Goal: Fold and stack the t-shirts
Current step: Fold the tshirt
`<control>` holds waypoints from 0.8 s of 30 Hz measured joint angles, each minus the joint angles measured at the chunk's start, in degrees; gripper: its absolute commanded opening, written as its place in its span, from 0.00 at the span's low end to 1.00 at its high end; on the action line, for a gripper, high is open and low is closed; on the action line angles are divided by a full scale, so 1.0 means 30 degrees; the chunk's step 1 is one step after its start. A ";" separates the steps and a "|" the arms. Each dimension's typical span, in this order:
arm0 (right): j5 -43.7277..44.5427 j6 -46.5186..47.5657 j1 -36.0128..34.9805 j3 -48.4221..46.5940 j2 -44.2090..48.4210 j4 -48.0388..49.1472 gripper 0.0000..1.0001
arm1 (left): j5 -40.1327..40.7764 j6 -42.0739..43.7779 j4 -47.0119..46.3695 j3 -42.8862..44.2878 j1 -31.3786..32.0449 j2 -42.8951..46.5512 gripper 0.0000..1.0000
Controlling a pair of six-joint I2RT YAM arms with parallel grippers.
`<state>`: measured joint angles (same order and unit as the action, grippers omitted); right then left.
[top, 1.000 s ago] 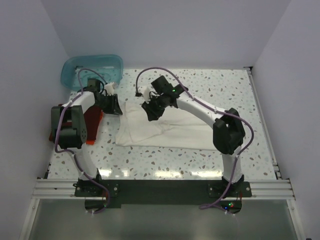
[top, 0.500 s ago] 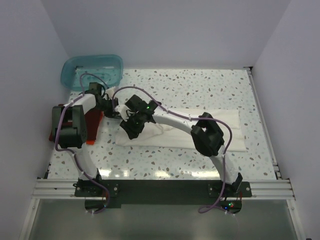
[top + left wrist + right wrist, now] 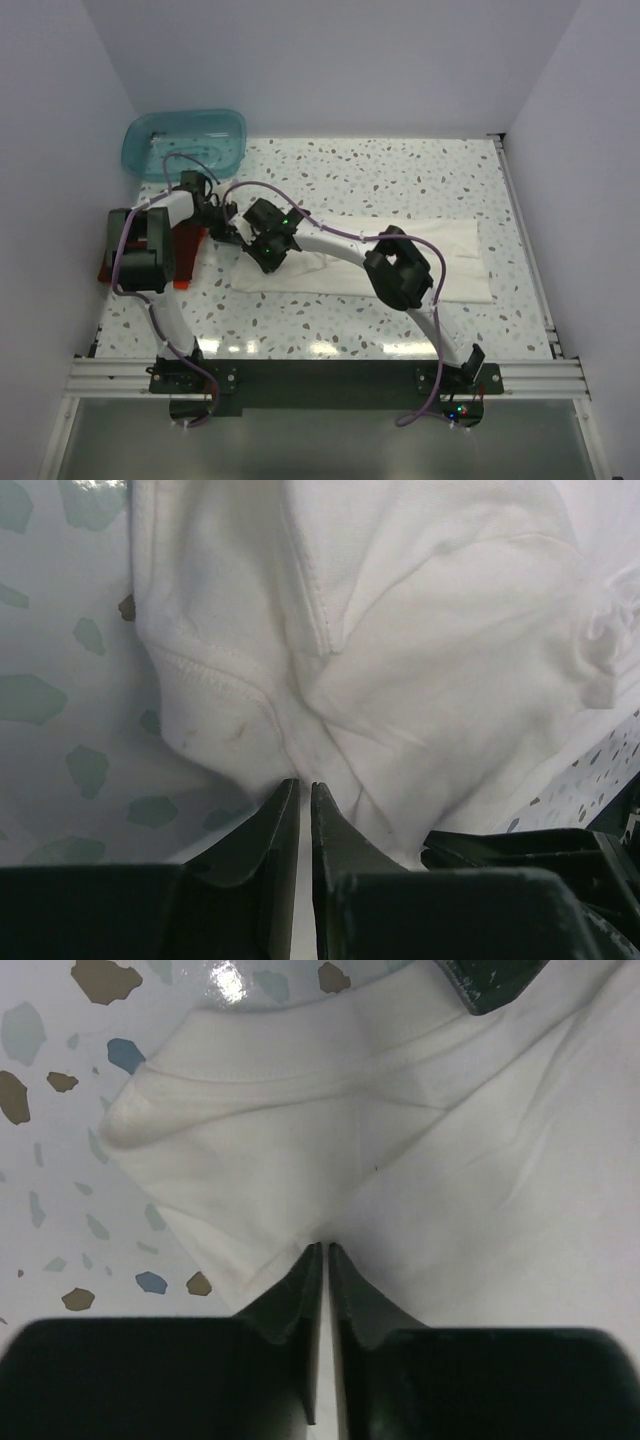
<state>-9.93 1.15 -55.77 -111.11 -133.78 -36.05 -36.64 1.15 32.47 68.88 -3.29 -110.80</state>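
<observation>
Speckled counter (image 3: 400, 170), white walls on three sides. Landmark is the teal tub (image 3: 140, 150) in the far-left corner. No shirt visible in it, only the left arm's cable crossing its near rim.

Cream t-shirt (image 3: 450, 260) lies nearer the arm bases than the tub and to its right. It is a long flat band, long axis left-right, and its left end is the end closest to the tub.

Both tools are at that tub-side end. The left tool (image 3: 228, 228) sits nearer the tub and the right tool (image 3: 270, 258) just beyond it, arm stretched along the band. In both wrist views the fingers are closed to a slit with cream cloth under the tips, but neither is seen gripping the shirt.

The dark red shirt (image 3: 185, 240) lies folded directly bases-ward of the tub, partly under the left arm. The orange shirt (image 3: 180, 285) shows as a thin edge at its near side.

Judgement: the free length runs away from the tub, so the next fold goes along that axis. The stack is close to the left tool, so the left arm is nearer for placing.
</observation>
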 measured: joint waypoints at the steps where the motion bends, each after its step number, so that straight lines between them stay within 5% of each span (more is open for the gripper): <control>1: 0.0015 0.0036 -0.0015 -0.0029 0.0000 0.0000 0.03 | 0.0007 0.0000 0.0000 0.0000 0.0000 -0.0066 0.14; 10: -0.0015 -0.0036 -0.0051 -0.0044 0.0007 0.0073 0.00 | -0.0051 -0.0015 -0.0007 0.0000 -0.0007 -0.0321 0.10; 11: -0.0015 -0.0036 -0.0051 -0.0044 0.0007 0.0073 0.05 | -0.0051 -0.0015 -0.0015 0.0000 0.0000 -0.0321 0.10; 12: -0.0015 -0.0160 -0.0051 -0.0044 0.0007 0.0066 0.24 | -0.0051 -0.0015 -0.0015 0.0000 0.0000 -0.0321 0.10; 15: 0.0087 -0.0627 -0.0073 -0.0051 0.0007 0.0073 0.34 | -0.0051 -0.0015 -0.0015 0.0000 0.0000 -0.0321 0.10; 24: 0.2106 -0.1239 -0.1042 -0.0131 -0.0007 0.0007 0.33 | -0.0058 -0.0022 -0.0051 -0.0029 -0.0007 -0.0321 0.11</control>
<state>-3.62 -2.57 -58.89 -111.50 -133.80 -36.03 -36.82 1.08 32.32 68.79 -3.31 -111.77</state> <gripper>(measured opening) 0.346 0.106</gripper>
